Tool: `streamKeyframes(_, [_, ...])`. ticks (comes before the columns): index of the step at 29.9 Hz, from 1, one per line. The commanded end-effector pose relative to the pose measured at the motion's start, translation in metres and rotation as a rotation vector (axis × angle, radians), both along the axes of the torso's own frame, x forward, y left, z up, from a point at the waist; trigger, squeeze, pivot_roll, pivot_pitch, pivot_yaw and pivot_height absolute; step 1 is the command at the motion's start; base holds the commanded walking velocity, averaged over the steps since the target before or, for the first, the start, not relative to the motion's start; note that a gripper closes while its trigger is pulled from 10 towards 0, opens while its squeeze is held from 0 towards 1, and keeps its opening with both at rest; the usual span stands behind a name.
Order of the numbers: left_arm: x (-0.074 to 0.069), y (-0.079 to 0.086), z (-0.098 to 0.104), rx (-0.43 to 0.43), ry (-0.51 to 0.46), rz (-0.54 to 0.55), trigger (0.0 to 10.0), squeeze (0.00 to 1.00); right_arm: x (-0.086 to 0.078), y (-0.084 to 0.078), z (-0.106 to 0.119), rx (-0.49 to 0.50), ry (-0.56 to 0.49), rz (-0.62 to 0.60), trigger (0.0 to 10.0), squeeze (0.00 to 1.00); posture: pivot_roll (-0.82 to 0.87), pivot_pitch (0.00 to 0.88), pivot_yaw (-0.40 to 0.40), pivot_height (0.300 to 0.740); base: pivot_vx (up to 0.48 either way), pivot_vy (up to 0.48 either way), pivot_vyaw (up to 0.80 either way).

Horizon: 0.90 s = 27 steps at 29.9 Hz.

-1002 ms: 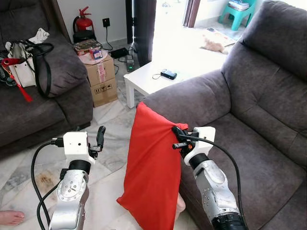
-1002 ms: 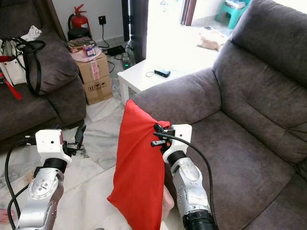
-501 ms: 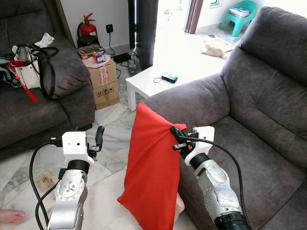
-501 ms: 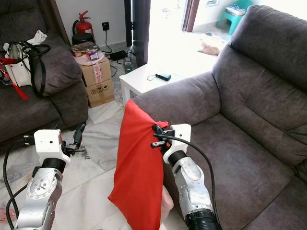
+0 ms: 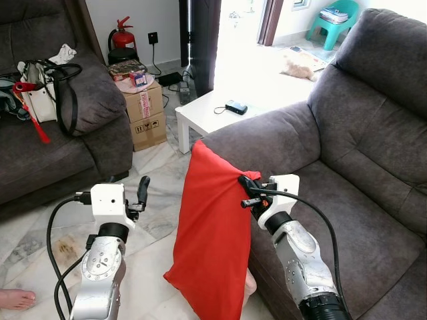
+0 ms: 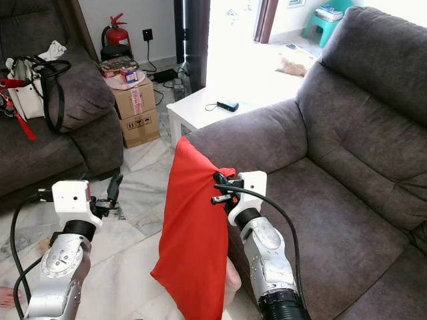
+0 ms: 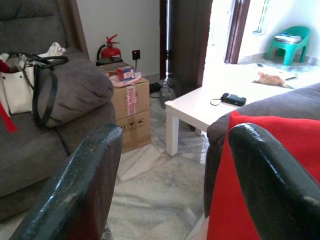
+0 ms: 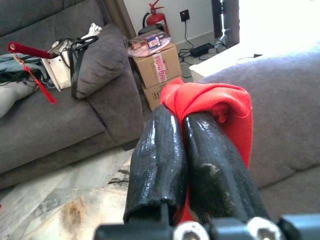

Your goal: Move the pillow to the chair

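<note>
Through the left eye, the right gripper (image 5: pixel 245 190) is pinching a bunched fold at the upper edge of the red pillow (image 5: pixel 212 237), which is hanging slack off the front edge of the grey armchair (image 5: pixel 347 167), beside its near armrest, with its lower corner drooping toward the marble floor (image 5: pixel 153 220). The left gripper (image 5: pixel 141 192) is hovering over the floor, well apart from the pillow, holding nothing. A bare foot (image 5: pixel 15 301) of a person is resting at the floor's near left corner.

Through the right eye, the same scene is reading the same way: a white side table (image 6: pixel 207 110) with a small dark device (image 6: pixel 227 105) is standing beyond the armrest, and a cardboard box (image 6: pixel 135 107) is sitting by the other sofa (image 6: pixel 60 133).

The left wrist camera is looking between two parted black fingers (image 7: pixel 82 195) with only air between them.

The right wrist camera is showing both fingers pressed together on a crumpled red corner of fabric.

The pillow is behaving as something light, soft and floppy: it is folding under its own weight and hanging almost still from a single pinch. The cloth may creep out of so small a bite, so a deeper hold on the bunched corner, or a second hold by the free gripper on the far top corner, seems wise.
</note>
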State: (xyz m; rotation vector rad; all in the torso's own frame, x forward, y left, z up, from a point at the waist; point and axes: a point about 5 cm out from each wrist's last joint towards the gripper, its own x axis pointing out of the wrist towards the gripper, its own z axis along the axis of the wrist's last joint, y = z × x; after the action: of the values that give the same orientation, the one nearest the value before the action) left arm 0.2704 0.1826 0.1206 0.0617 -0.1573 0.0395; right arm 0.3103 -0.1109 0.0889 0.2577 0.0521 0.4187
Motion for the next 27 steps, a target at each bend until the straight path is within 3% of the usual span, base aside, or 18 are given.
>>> streamKeyframes(1, [-0.0023, -0.0033, -0.0004, -0.006, -0.005, -0.012, 10.0, 0.00, 0.0127, -0.0034, 0.0319, 0.027, -0.145, -0.027, 10.0, 0.00, 0.17, 0.052, -0.109, 0.740, -0.255, 0.000, 0.00])
streamKeyframes(21, [0.0014, -0.0076, 0.0002, -0.010, -0.009, -0.021, 10.0, 0.00, 0.0161, -0.0058, 0.0307, 0.012, -0.139, -0.035, 10.0, 0.00, 0.16, 0.058, -0.117, 0.740, -0.298, 0.000, 0.00])
streamKeyframes(27, [0.0019, -0.0064, -0.0013, 0.000, 0.000, -0.001, 10.0, 0.00, 0.0165, -0.0064, 0.0298, 0.010, -0.136, -0.039, 10.0, 0.00, 0.16, 0.063, -0.120, 0.740, 0.000, 0.000, 0.00])
